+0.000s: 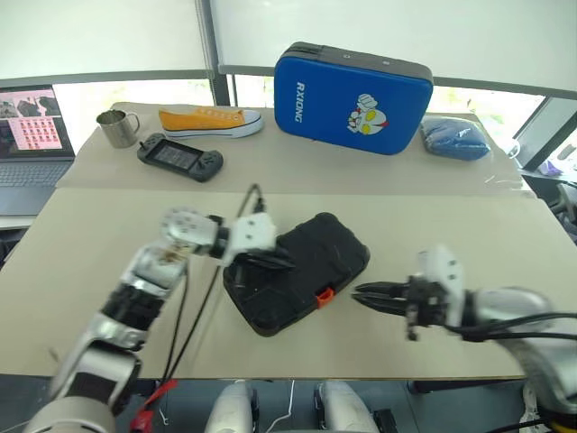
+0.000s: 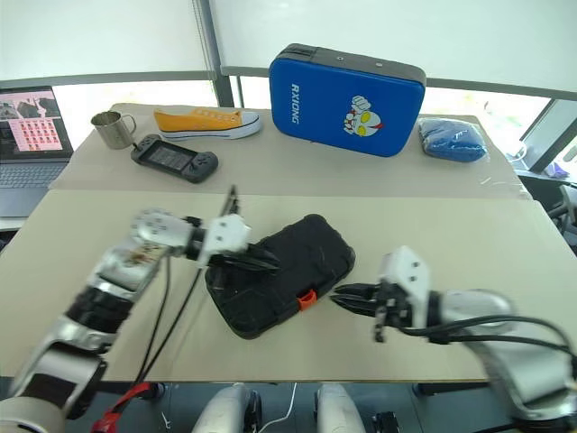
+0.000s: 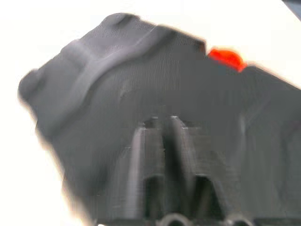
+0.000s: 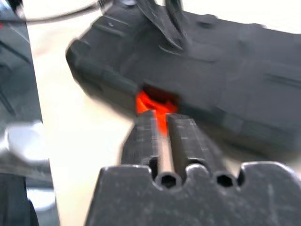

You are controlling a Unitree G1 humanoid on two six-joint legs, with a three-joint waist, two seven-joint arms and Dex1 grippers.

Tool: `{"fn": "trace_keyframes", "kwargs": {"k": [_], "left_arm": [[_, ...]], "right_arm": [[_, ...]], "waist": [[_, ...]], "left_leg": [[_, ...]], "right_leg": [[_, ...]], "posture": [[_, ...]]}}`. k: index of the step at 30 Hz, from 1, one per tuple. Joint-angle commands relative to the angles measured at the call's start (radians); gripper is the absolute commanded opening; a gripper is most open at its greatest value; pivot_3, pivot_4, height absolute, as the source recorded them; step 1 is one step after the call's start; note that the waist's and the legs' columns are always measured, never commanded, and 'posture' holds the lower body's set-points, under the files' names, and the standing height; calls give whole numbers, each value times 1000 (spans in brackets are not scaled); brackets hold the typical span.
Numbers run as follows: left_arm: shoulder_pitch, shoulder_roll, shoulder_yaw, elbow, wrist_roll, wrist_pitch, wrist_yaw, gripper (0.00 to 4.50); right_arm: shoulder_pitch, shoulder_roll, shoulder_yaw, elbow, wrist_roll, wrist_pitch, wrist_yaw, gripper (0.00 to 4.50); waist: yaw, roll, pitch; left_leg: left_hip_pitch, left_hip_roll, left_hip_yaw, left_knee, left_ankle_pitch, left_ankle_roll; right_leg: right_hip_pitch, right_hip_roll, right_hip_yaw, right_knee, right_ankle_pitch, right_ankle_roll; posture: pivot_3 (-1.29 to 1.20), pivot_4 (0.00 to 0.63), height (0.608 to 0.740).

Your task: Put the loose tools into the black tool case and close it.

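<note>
Both grippers are hanging over the near table beside the closed black tool case (image 1: 297, 281). Right gripper (image 1: 361, 295) is pointing at the orange latch (image 1: 324, 294), its jaws showing a thin gap and holding nothing. Left gripper (image 1: 275, 263) is hovering over the case lid, jaws slightly parted, empty.

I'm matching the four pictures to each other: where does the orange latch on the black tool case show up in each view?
Left eye view: orange latch on the black tool case's near edge, centre.
Right eye view: the same, centre.
Left wrist view: upper right.
Right wrist view: centre, just past the right gripper.
Shared landmark: the case itself.
</note>
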Motion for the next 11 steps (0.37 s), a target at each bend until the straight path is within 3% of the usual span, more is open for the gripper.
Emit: {"fn": "trace_keyframes", "kwargs": {"k": [1, 5, 7, 8, 11], "left_arm": [[72, 128, 125, -81, -116, 151, -61, 2300], [209, 367, 383, -123, -278, 363, -152, 3695], [263, 417, 497, -117, -305, 417, -117, 4353], [295, 436, 544, -121, -321, 440, -115, 4458], [370, 446, 629, -153, -338, 433, -107, 4458]], "right_arm": [[14, -79, -152, 7, 115, 32, 127, 2174], [44, -203, -343, 105, 222, 126, 300, 3493], [45, -234, -388, 167, 223, 124, 347, 4126], [36, -241, -395, 197, 214, 115, 351, 4463], [2, -248, -387, 249, 219, 125, 344, 4463]], "waist": [[-1, 0, 1], [4, -1, 7], [12, -3, 9], [15, -3, 9], [25, -2, 9]], "left_leg": [[1, 0, -1, -1, 0, 0], [-1, 1, 0, -3, 0, 0], [-1, 1, 0, -2, 0, 0], [-1, 1, 0, -3, 0, 0], [1, 0, 0, -3, 0, -1]], "right_leg": [[1, 0, -1, 0, -1, -1], [-2, -2, -1, 0, -1, -1], [-2, -3, -2, -1, -1, 0], [-2, -4, -2, -2, -1, 0], [1, -6, -2, -4, -2, 1]], "posture": [[0, 150, 739], [0, 150, 739], [0, 150, 739], [0, 150, 739], [0, 150, 739]]}}
